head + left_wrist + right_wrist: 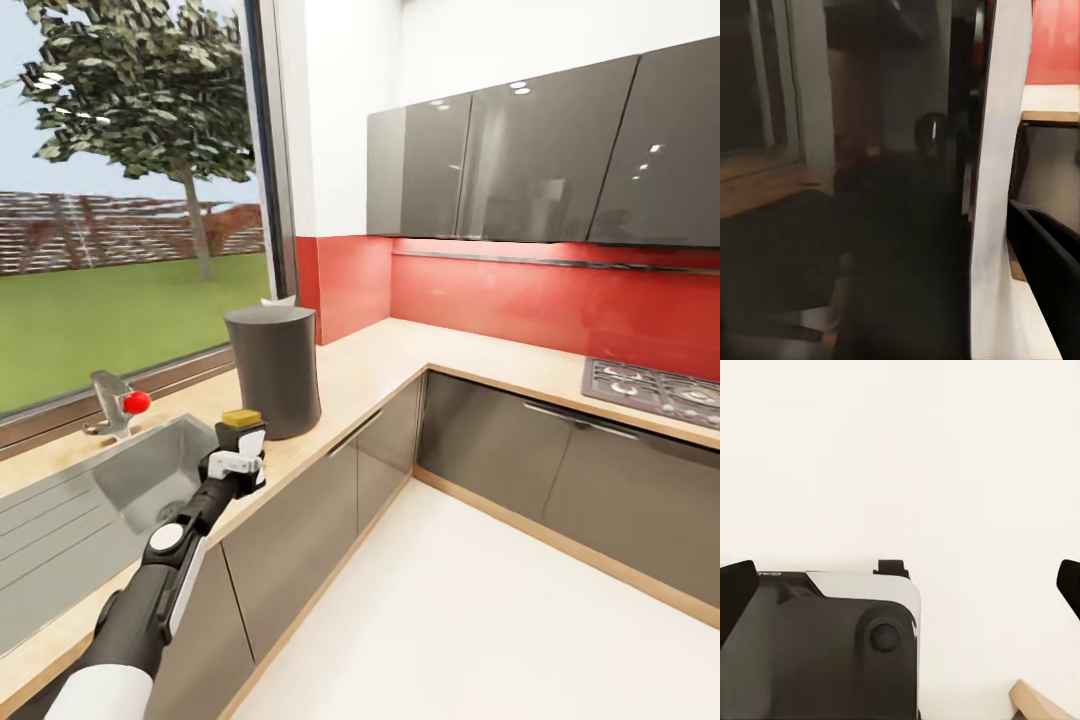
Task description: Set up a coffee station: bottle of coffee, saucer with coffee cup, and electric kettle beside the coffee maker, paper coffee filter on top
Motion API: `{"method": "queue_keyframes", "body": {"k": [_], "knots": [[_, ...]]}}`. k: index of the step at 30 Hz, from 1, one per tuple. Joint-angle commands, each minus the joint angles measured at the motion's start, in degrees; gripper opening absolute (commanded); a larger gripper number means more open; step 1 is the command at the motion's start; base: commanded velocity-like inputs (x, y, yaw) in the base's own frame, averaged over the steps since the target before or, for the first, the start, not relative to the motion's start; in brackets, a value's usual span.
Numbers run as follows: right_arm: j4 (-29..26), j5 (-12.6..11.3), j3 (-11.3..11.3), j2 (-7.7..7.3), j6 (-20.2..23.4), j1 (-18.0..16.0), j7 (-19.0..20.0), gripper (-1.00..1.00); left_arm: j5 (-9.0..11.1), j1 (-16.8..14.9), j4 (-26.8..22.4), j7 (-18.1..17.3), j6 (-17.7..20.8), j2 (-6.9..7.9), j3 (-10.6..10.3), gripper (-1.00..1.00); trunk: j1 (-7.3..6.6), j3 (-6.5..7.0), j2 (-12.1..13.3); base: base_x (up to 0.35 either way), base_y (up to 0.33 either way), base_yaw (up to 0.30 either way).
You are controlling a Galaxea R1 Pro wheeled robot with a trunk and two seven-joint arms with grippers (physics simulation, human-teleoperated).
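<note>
Your left gripper (240, 440) pinches the small dark yellow-lidded bottle of coffee (241, 419); set it beside the grey cylindrical coffee maker (274, 370). Your right gripper's fingers (735, 589) appear spread.

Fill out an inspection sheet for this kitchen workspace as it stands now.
Surface: long light beige wood-look countertop, L-shaped, over glossy grey cabinet fronts.
Job's things: tall dark grey cylindrical coffee maker upright on the countertop, white paper peeking behind its top; small dark jar with yellow-brown lid in the left pincer, in front of the machine.
Clutter: nothing seen.
Grippers: left pincer shut on the jar; right pincer fingers spread, empty.
Cables: nothing seen.
Surroundings: steel sink, red-knobbed tap, gas hob, red backsplash, window.
</note>
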Motion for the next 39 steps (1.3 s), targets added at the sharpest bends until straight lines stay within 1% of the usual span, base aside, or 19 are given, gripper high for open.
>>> {"method": "queue_keyframes", "body": {"k": [1, 7, 10, 13, 14, 16, 17, 18, 31, 35, 37, 39], "knots": [[0.1, -0.4, 0.6, 0.00, -0.2, -0.1, -0.2, 1.00, -0.6, 0.1, 0.0, -0.3, -0.2, -0.03, 0.5, -1.00, 0.05, -0.13, -0.1, 0.140, 0.000, 0.000], [0.1, -0.3, 0.8, 0.00, -0.2, -0.1, -0.2, 1.00, -0.6, 1.8, 0.1, -0.3, -0.2, 0.01, 1.2, -1.00, 0.05, -0.13, -0.1, 0.034, 0.000, 0.000], [0.0, -0.4, 0.6, 0.00, -0.2, -0.1, -0.3, 1.00, -0.5, 2.1, 0.1, -0.3, -0.3, 0.01, 2.4, -1.00, 0.05, -0.13, -0.1, 0.002, 0.000, 0.000], [-0.1, -0.5, 0.5, 0.00, -0.2, -0.1, -0.3, 1.00, -0.6, 2.1, 0.9, -0.4, -0.3, 0.01, 2.9, -1.00, 0.05, -0.13, -0.1, 0.000, 0.000, 0.000], [-0.1, -0.5, 0.5, 0.00, -0.2, -0.1, -0.3, 1.00, -0.7, 2.1, 3.3, -0.4, -0.7, 0.19, 3.0, -1.00, 0.05, -0.13, -0.1, 0.000, 0.000, 0.000], [-0.1, -0.5, 0.5, 0.00, -0.2, -0.1, -0.3, 1.00, -0.8, 2.1, 5.0, -0.3, -2.7, 0.30, 3.0, -1.00, 0.05, -0.13, -0.1, 0.014, 0.000, 0.000], [-0.1, -0.5, 0.5, 0.00, -0.2, -0.1, -0.3, 1.00, -0.8, 2.2, 6.3, 0.1, -4.3, 0.34, 3.0, -1.00, 0.05, -0.13, -0.1, 0.074, 0.000, 0.000], [-0.1, -0.6, 0.4, 0.00, -0.2, -0.1, -0.3, 1.00, -0.7, 2.2, 6.8, 0.5, -4.9, 0.36, 3.0, -1.00, 0.05, -0.13, -0.1, 0.122, 0.000, 0.000], [0.0, -0.5, 0.4, 0.00, -0.2, -0.1, -0.3, 1.00, -0.9, 2.2, 7.3, 0.9, -5.4, 0.19, 3.0, -1.00, 0.05, -0.13, -0.1, 0.265, -0.001, 0.000], [0.0, -0.5, 0.4, 0.00, -0.2, -0.1, -0.3, 1.00, -0.9, 2.2, 7.3, 1.0, -5.4, 0.19, 3.0, -1.00, 0.05, -0.13, -0.1, 0.293, -0.104, 0.004], [0.0, -0.5, 0.4, 0.00, -0.2, 0.0, -0.3, 1.00, -0.9, 2.2, 7.3, 1.2, -5.4, 0.19, 3.0, -1.00, 0.05, -0.13, -0.1, 0.281, -0.153, 0.076], [0.0, -0.5, 0.4, 0.00, -0.2, -0.1, -0.4, 1.00, -0.8, 2.2, 7.3, 2.4, -5.4, 0.19, 3.0, -1.00, 0.05, -0.13, -0.1, 0.269, -0.159, 0.214]]}}
